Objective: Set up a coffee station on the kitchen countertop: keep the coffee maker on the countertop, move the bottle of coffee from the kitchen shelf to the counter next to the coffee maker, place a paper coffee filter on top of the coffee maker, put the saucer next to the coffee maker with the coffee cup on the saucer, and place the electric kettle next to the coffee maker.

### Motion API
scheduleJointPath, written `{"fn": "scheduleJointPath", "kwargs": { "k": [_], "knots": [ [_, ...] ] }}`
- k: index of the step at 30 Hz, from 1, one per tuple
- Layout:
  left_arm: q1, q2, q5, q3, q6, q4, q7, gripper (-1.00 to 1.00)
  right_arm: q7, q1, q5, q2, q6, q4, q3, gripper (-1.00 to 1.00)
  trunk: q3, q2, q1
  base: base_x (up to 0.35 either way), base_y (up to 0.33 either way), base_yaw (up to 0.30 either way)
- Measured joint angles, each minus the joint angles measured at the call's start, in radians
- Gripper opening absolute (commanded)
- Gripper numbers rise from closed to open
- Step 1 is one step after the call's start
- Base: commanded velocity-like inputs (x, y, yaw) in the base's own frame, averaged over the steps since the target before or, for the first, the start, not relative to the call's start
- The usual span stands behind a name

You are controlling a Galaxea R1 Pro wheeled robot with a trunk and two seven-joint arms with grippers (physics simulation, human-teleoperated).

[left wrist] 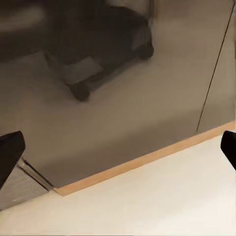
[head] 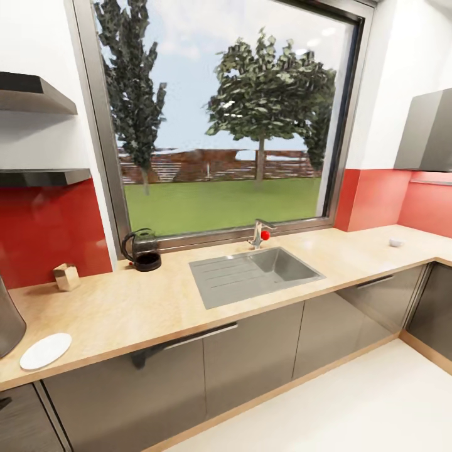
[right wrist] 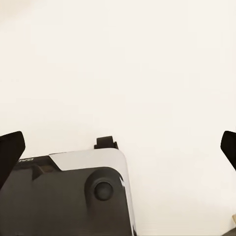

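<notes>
The kitchen countertop (head: 125,307) runs along the window wall. At its far left stands the dark grey coffee maker (head: 9,319), cut off by the frame edge, with the round white saucer (head: 45,350) lying just in front of it. The glass electric kettle (head: 144,250) with its black base stands by the window frame. A small tan-and-white folded piece (head: 66,276), likely the paper coffee filter, sits near the red wall. A tiny white object (head: 395,242), possibly the coffee cup, rests at the far right. The bottle of coffee is out of view. My left gripper (left wrist: 118,152) is open facing a cabinet front; my right gripper (right wrist: 118,152) is open above the floor.
A steel sink (head: 254,273) with a faucet (head: 258,235) is set in the counter's middle. Two dark wall slabs (head: 39,177) hang at the upper left, and a range hood (head: 430,132) at the right. The counter turns a corner at the right. My base (right wrist: 73,196) shows below the right gripper.
</notes>
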Motion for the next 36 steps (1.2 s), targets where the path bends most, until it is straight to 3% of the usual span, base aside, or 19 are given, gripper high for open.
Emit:
{"fn": "scheduleJointPath", "kwargs": {
  "k": [1,2,5,9,11,18,20,23,32,34,36],
  "knots": [
    [-0.001,-0.018,0.001,-0.001,-0.033,-0.040,0.000,1.00,0.000,0.000,0.001,0.000,-0.003,0.000,0.000,1.00,0.000,0.000,0.000,0.000,0.000,0.000],
    [-0.018,-0.060,-0.003,-0.003,-0.096,-0.091,-0.003,1.00,0.000,0.000,0.001,0.000,-0.027,0.001,0.000,1.00,0.000,0.000,0.000,0.000,0.000,0.000],
    [-0.058,-0.101,-0.008,-0.016,-0.139,-0.107,-0.007,1.00,-0.001,0.000,0.001,0.000,-0.048,0.002,0.000,1.00,0.000,0.000,0.000,0.000,0.000,0.000],
    [-0.131,-0.128,-0.021,-0.140,-0.158,-0.115,-0.004,1.00,-0.002,0.000,0.002,0.000,-0.058,0.003,0.001,1.00,0.000,0.000,0.000,0.000,0.000,0.000],
    [-0.208,-0.155,-0.022,-0.185,-0.161,-0.117,-0.003,1.00,-0.003,0.000,0.001,-0.001,-0.059,0.003,0.000,1.00,0.000,0.000,0.000,0.000,0.000,0.000],
    [-0.303,-0.182,-0.018,-0.190,-0.162,-0.119,0.000,1.00,-0.003,0.000,0.000,-0.001,-0.059,0.003,0.000,1.00,0.000,0.000,0.000,0.000,0.000,0.000],
    [-0.328,-0.203,-0.018,-0.191,-0.162,-0.119,-0.001,1.00,-0.003,0.000,0.000,-0.001,-0.059,0.003,0.000,1.00,0.000,0.000,0.000,0.000,0.000,0.000],
    [-0.337,-0.212,-0.017,-0.190,-0.162,-0.119,-0.001,1.00,-0.003,0.000,0.000,-0.001,-0.060,0.003,0.000,1.00,0.000,0.000,0.000,0.000,0.000,0.000],
    [-0.438,-0.216,-0.010,-0.189,-0.148,-0.119,0.003,1.00,-0.003,0.000,0.000,-0.001,-0.061,0.003,0.000,1.00,0.000,0.000,0.000,0.000,0.000,0.000],
    [-0.464,-0.214,-0.002,-0.187,-0.138,-0.120,0.004,1.00,-0.003,0.000,0.000,-0.001,-0.061,0.003,0.000,1.00,0.000,0.000,0.000,0.000,0.000,0.000],
    [-0.496,-0.211,0.031,-0.185,-0.094,-0.141,0.004,1.00,-0.003,0.000,0.000,0.000,-0.061,0.003,0.000,1.00,0.000,0.000,0.000,0.000,0.000,0.000]
  ]
}}
